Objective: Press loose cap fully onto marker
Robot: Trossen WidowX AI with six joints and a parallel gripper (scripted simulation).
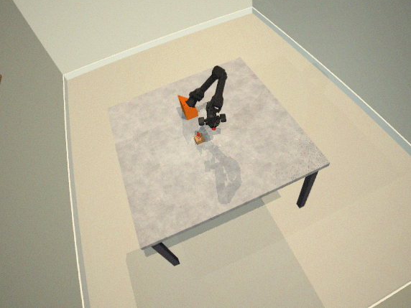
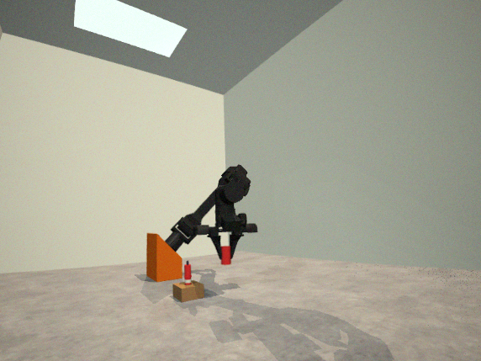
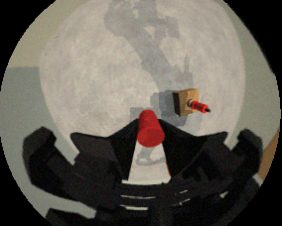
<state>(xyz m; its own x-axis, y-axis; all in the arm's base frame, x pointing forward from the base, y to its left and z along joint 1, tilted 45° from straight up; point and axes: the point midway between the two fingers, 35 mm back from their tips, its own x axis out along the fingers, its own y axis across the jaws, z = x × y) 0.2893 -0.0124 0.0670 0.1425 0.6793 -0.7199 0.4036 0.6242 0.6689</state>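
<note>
The red cap [image 1: 213,128] [image 2: 226,255] [image 3: 150,131] is held upright between the fingertips and hangs above the table [image 1: 162,194], clear of its surface. My gripper [image 2: 226,257] [image 3: 148,121] is shut on the cap, with a finger on each side of it. The red marker [image 1: 198,134] [image 2: 187,272] [image 3: 200,106] stands upright in the tan holder block [image 1: 200,140] [image 2: 182,293] [image 3: 183,95], its dark tip up and uncapped. The marker and block are to the left of the cap in the top and exterior views and to its right in the wrist view.
An orange wedge-shaped block [image 1: 188,109] [image 2: 161,263] stands on the table by the base of the arm, behind the holder block. The arm [image 1: 210,83] [image 2: 202,207] arches up from there and over to the gripper. Shadows of the arm fall across the table.
</note>
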